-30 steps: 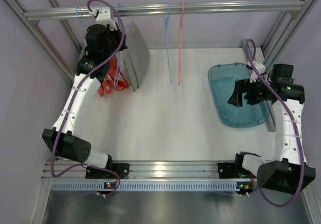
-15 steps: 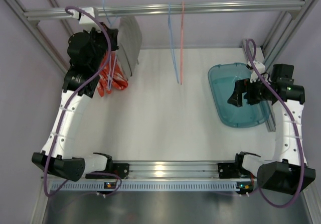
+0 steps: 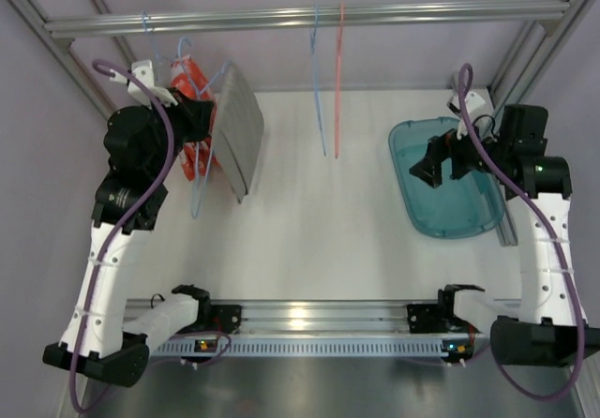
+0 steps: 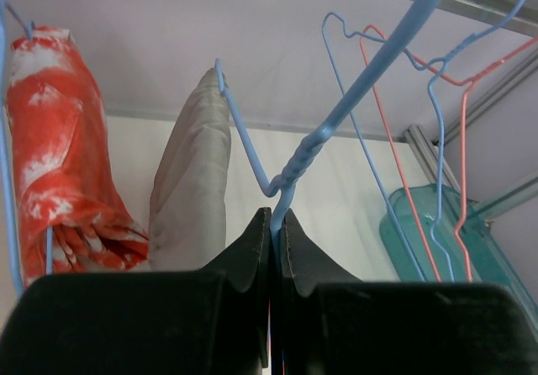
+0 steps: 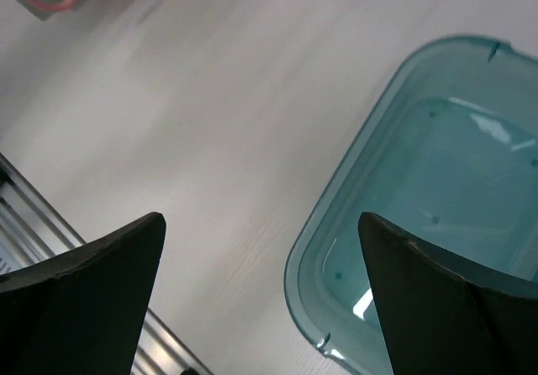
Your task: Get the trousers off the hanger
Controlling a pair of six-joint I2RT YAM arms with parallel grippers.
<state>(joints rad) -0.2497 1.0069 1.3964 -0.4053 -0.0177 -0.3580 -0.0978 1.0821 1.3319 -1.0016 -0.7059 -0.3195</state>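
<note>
Grey trousers [image 3: 236, 132] hang folded over a light blue wire hanger [image 4: 294, 169] at the back left. In the left wrist view the trousers [image 4: 193, 182] droop from the hanger's left shoulder. My left gripper [image 4: 275, 215] is shut on the hanger's wire just below its twisted neck, and the hook curves up toward the rail. From above, the left gripper [image 3: 202, 118] sits left of the trousers. My right gripper [image 5: 261, 219] stands open with nothing between its fingers, above the table by the bin's edge; from above the right gripper [image 3: 433, 170] is at the right.
An orange-and-white garment [image 4: 59, 139] hangs on another blue hanger just left of the trousers. An empty blue hanger [image 3: 319, 90] and a pink hanger [image 3: 338, 81] hang from the metal rail [image 3: 422, 10]. A teal bin [image 3: 450, 179] lies at the right.
My left arm has swung left and toward the near side, carrying the hanger and trousers with it. The right gripper has shifted slightly toward the back.
</note>
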